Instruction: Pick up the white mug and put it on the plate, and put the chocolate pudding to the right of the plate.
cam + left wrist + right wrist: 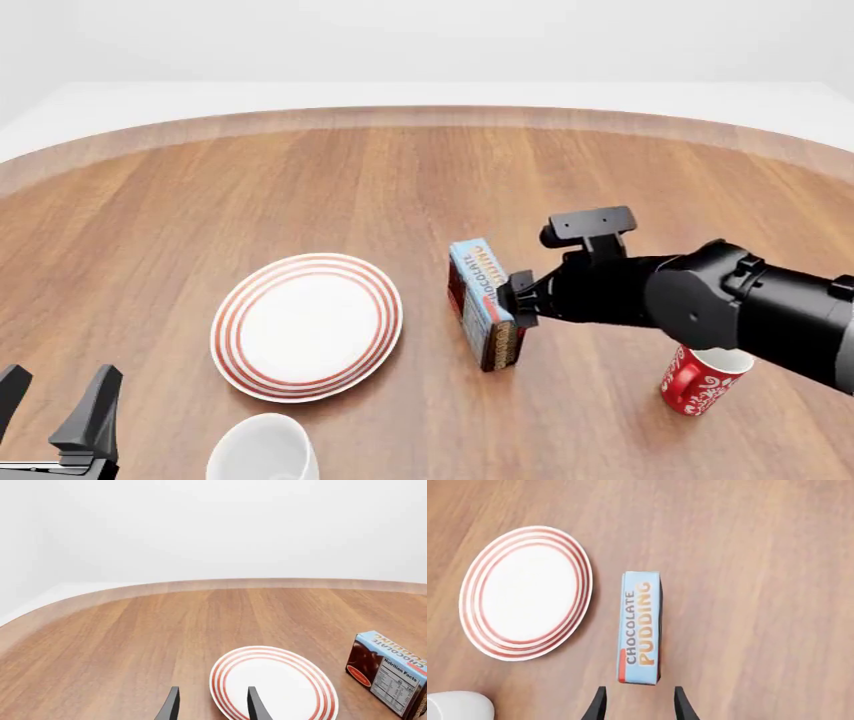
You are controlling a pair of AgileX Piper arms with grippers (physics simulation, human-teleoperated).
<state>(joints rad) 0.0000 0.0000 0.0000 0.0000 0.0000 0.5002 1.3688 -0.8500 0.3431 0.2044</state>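
Both claws stand open and empty, so I steer my right claw (637,704) squarely over the chocolate pudding (641,627), right of the plate (526,593).

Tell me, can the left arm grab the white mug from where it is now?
Probably yes. The left gripper is open and empty, and the white mug stands just beside it on the table, with nothing between them. The plate lies farther back.
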